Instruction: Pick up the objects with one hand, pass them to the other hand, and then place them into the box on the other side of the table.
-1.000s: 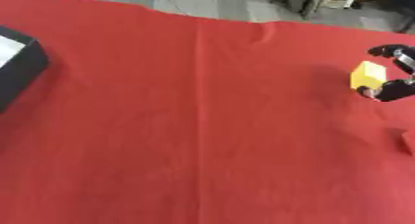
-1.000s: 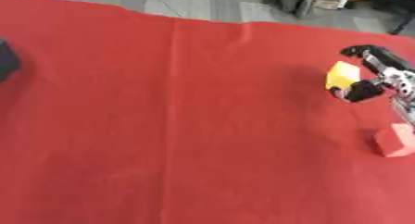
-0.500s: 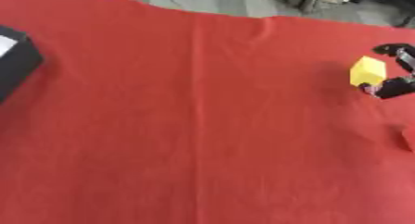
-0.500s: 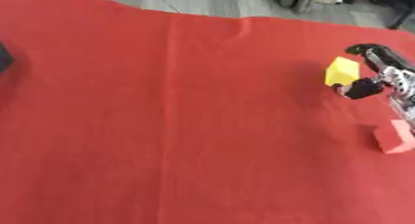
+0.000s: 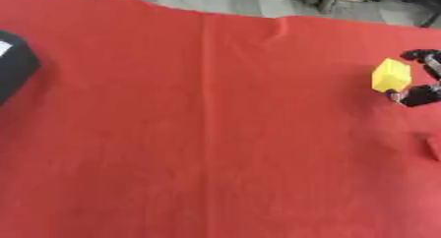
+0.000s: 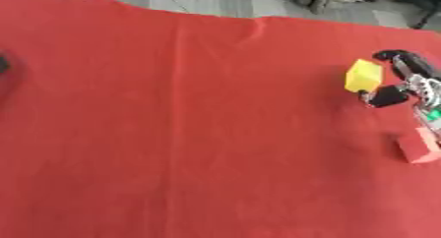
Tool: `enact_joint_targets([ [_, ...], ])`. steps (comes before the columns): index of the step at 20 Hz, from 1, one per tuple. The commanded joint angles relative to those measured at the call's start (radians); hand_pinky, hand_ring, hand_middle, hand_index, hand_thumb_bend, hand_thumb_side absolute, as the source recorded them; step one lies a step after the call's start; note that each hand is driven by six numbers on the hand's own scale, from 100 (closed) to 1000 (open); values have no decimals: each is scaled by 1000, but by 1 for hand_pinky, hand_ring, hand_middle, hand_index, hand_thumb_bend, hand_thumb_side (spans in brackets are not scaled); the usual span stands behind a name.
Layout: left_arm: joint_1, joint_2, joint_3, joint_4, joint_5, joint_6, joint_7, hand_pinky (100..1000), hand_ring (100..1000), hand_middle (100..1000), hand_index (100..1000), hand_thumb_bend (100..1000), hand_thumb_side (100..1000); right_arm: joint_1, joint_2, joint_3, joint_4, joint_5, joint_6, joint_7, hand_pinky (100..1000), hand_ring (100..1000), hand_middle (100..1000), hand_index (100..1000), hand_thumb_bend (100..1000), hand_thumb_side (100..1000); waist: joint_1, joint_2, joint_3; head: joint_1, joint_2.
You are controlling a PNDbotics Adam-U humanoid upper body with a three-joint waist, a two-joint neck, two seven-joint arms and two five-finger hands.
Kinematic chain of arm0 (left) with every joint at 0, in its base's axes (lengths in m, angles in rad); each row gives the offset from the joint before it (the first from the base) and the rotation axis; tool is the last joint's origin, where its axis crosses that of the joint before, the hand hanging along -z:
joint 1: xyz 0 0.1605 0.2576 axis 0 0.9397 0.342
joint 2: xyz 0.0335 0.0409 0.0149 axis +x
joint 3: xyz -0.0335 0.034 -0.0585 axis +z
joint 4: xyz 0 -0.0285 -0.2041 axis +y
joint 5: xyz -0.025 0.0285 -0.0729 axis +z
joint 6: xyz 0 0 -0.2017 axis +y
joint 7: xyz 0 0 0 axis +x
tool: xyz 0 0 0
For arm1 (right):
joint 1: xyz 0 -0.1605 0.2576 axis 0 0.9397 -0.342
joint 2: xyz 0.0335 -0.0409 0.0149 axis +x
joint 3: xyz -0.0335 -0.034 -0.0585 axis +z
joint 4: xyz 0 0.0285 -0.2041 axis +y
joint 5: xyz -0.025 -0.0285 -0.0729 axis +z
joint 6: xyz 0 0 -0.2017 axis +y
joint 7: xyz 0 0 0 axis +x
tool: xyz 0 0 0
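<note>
Red cloth covers the whole bench [image 5: 215, 133], and at about three o'clock your right robot hand [image 6: 403, 82] has its fingers and thumb open round a yellow block [image 6: 362, 76], not yet pinching it between the upper fingers and the dark thumb tip below. The block sits tilted between them, its broad faces turned toward the middle of the bench, which should leave bare surface for the other hand to take. Below it, near four o'clock, a red block [image 6: 419, 146] lies on the cloth just beside your wrist, apparently waiting its turn. The black box [image 5: 13, 65] shows only as a corner at nine o'clock, well apart from the yellow block across the full width of cloth; that gap is why a handover is called for. Your left robot hand appears in neither view, so you will likely need to bring it in before the pass.
</note>
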Motion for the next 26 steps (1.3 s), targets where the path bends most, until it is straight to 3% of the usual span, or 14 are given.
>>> enact_joint_targets([
  [1,-4,29,16,-18,5,-1,4,640,664,704,758,100,796,-1,-59,-24,2,-17,4,-23,915,947,880,899,367,100,7,-17,1,-7,-19],
  [7,-1,28,17,-18,4,0,2,643,664,703,756,100,796,8,-65,-31,4,-41,11,-57,915,947,880,897,376,100,5,-10,1,-10,-25],
  [26,4,24,18,-18,5,3,4,648,631,697,748,100,796,-13,-54,-14,3,-4,-14,-6,921,946,875,892,399,100,-2,6,13,-22,-35],
])
